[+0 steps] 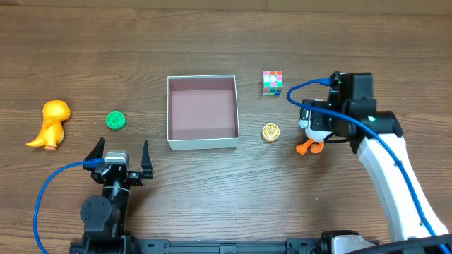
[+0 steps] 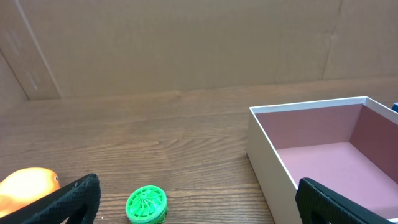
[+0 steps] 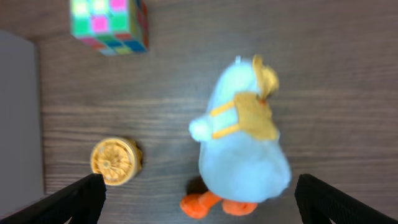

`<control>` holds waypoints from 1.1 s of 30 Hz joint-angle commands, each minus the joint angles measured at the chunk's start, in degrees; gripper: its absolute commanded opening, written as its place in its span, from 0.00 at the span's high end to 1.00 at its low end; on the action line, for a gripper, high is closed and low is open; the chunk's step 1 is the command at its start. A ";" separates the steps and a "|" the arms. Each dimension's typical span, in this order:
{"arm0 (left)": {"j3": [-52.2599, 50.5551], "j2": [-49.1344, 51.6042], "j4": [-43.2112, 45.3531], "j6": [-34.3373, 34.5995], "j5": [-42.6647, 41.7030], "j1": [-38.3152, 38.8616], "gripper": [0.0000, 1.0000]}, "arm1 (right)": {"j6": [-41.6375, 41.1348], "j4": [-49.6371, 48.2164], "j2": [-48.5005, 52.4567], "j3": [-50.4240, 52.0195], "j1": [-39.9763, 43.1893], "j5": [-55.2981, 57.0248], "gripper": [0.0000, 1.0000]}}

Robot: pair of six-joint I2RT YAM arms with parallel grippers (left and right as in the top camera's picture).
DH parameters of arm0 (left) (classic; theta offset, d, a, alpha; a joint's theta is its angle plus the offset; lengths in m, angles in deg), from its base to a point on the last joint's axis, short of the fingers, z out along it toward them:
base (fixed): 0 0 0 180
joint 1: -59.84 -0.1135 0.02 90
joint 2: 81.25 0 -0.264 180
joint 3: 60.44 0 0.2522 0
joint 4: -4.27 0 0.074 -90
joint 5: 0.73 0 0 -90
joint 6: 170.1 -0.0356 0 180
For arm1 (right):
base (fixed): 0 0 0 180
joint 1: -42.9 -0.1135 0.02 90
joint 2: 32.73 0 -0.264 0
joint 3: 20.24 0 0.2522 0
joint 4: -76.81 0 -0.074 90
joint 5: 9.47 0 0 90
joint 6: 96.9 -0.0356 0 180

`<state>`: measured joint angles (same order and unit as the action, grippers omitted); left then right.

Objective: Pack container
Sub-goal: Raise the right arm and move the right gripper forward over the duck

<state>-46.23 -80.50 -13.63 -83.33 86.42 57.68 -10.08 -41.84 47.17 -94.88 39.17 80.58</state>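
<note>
Now | container [image 1: 203, 144]: square, white walls, pinkish floor | left gripper [image 1: 122, 145], right gripper [image 3: 199, 182]: spread wide

Scattered on a wooden table [image 1: 212, 35] — at left an orange dinosaur [image 1: 49, 125], a green disc [image 1: 116, 121] near it; at right a colourful cube [image 1: 272, 82], a gold disc [image 1: 270, 132], a white plush duck [image 3: 245, 149] with orange feet.

Seen from overhead, my right arm [image 1: 385, 162] hides most of the duck [image 1: 307, 147] (only orange feet and part of the body show). My left camera clips the dino [image 2: 25, 190] at 8 o'clock, the container [image 2: 267, 162] at 4.
</note>
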 commanded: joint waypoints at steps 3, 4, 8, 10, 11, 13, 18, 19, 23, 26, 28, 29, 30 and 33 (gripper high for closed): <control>-0.17 -0.11 0.02 -0.87 -0.98 -0.46 0.00 | -3.06 2.29 6.12 -1.62 1.25 -0.13 0.00; -0.17 -0.11 0.02 -0.87 -0.98 -0.46 0.00 | -3.04 2.54 6.91 -1.62 1.29 -0.11 0.00; -0.17 -0.11 0.02 -0.87 -0.98 -0.46 0.00 | -3.02 2.25 7.89 -1.62 1.29 -0.13 0.00; -0.17 -0.11 0.02 -0.87 -0.98 -0.46 0.00 | -2.97 1.66 7.89 -1.62 1.29 -0.11 0.00; -0.17 -0.11 0.02 -0.87 -0.98 -0.46 0.00 | -2.97 1.22 7.89 -1.62 1.29 -0.13 0.00; -0.17 -0.11 0.02 -0.87 -0.98 -0.46 0.00 | -2.82 0.00 7.96 -1.60 1.36 -0.09 0.00; -0.17 -0.11 0.02 -0.87 -0.98 -0.46 0.00 | -2.84 -2.75 9.64 -1.62 3.41 -0.11 0.00; -0.17 -0.11 0.02 -0.87 -0.98 -0.46 0.00 | -2.82 -2.71 9.97 -1.62 3.87 -0.11 0.00; -0.17 -0.11 0.02 -0.87 -0.98 -0.46 0.00 | -2.80 -2.75 10.91 -1.62 5.07 -0.11 0.00; -0.17 -0.11 0.02 -0.87 -1.01 -0.46 0.00 | -1.09 -3.43 10.88 -1.60 5.09 -0.11 0.00; -0.17 -0.11 0.02 -0.87 -0.98 -0.46 0.00 | -0.02 -3.43 10.91 -1.60 5.07 -0.13 0.00; -0.17 -0.11 0.02 -0.87 -0.98 -0.46 0.00 | 0.09 -3.39 10.91 -1.60 5.07 -0.11 0.00; -0.17 -0.11 0.02 -0.87 -0.98 -0.46 0.00 | 0.24 -3.39 10.91 -1.53 5.09 -0.11 0.00; -0.17 -0.11 0.02 -0.87 -0.98 -0.46 0.00 | 0.24 -3.63 11.02 -1.05 5.09 -0.09 0.00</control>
<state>-46.23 -80.50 -13.63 -83.33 86.42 57.68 -10.93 -44.88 58.03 -94.99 44.16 80.52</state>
